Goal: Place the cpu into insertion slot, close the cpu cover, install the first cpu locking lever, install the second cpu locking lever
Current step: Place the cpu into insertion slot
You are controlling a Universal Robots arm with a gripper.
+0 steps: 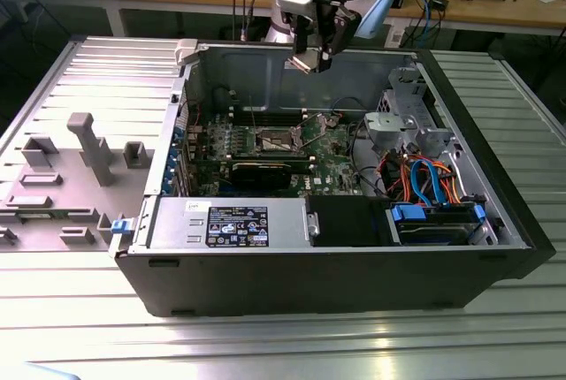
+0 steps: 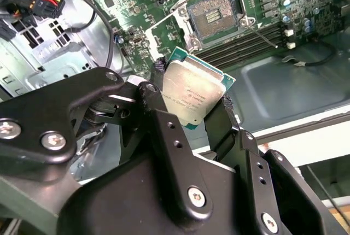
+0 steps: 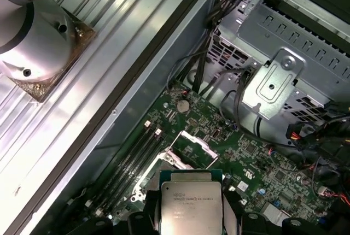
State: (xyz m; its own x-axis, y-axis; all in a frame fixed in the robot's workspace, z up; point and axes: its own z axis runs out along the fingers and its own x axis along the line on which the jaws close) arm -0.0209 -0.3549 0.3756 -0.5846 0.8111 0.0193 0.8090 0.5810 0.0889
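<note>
Your gripper [image 1: 311, 60] hangs above the open computer case [image 1: 354, 274], near its back wall in the exterior view, well clear of the motherboard [image 1: 332, 146] below. Its two black fingers [image 2: 157, 79] are clamped on opposite edges of the cpu [image 2: 192, 95], and in the second wrist view you see the chip tilted between them, its silver-grey metal top facing the camera and a green edge showing around it. In the first wrist view the cpu [image 3: 190, 207] sits in the grip over the board, with the insertion slot [image 3: 176, 163] just beyond it and apart from it. The slot's dark centre lies bare, with nothing seated in it [image 2: 214, 13], and the cpu cover [image 3: 198, 143] stands raised beside it as a thin silvery frame. A thin wire lever [image 2: 261, 34] lies across the long memory slots [image 2: 240, 46] next to the socket. The black graphics card [image 1: 265, 171] lies across the board nearer the case's front, and the metal drive cage [image 3: 284, 82] with its bundled cables is off to the exterior view's right. The case rests on a ribbed metal table [image 1: 265, 345].
</note>
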